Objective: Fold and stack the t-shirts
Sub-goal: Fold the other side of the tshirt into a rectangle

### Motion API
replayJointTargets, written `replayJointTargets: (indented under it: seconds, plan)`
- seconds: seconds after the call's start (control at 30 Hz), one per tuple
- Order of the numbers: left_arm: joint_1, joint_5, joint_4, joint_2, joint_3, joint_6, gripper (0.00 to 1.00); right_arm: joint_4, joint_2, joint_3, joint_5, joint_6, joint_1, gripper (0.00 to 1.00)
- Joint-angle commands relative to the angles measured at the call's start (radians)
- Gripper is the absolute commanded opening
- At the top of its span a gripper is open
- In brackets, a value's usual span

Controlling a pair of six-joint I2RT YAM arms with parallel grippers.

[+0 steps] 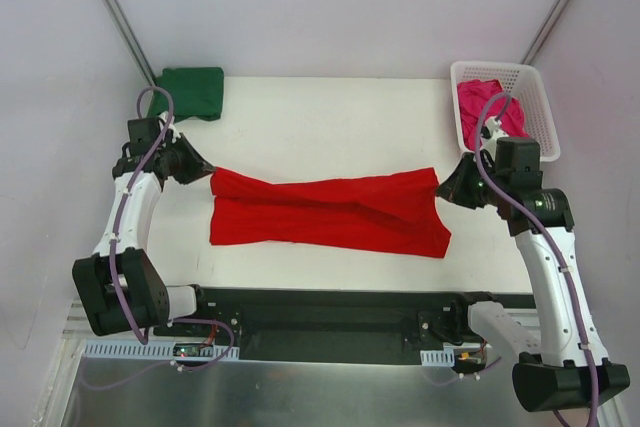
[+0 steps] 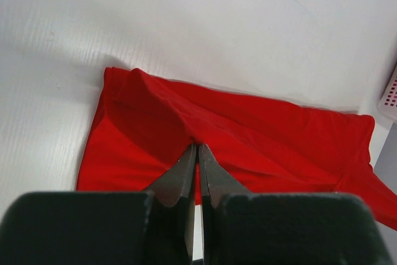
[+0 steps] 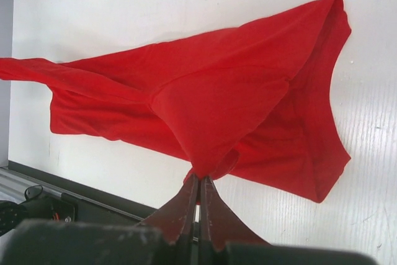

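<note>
The bright red cloth t-shirt [image 1: 330, 215] is stretching left-right between arms; left gripper [image 1: 209, 172] and right gripper [image 1: 441, 185] are pinching opposite ends, jaws clamped shut on cloth.

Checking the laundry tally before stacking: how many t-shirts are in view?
3. The red t-shirt lies centrally, the green t-shirt at the far left corner, the pink t-shirt in the basket far right; more could hide beneath it.

One red t-shirt [image 1: 330, 212], one green t-shirt [image 1: 190, 92], one pink t-shirt [image 1: 480, 102], one basket [image 1: 545, 119].
</note>
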Motion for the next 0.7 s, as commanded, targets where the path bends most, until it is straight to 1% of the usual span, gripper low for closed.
replayJointTargets:
  seconds: [0.0, 0.4, 0.67]
  plan:
    - [0.009, 0.026, -0.045, -0.065, -0.019, 0.023, 0.0, -0.048, -0.034, -0.008, -0.016, 0.012, -0.008, 0.02]
    - [0.007, 0.068, -0.117, -0.11, -0.071, 0.037, 0.0, -0.065, -0.028, 0.0, -0.034, 0.01, -0.008, 0.01]
    - [0.009, 0.098, -0.15, -0.116, -0.091, 0.038, 0.0, -0.118, -0.036, 0.018, -0.053, 0.012, -0.008, 0.02]
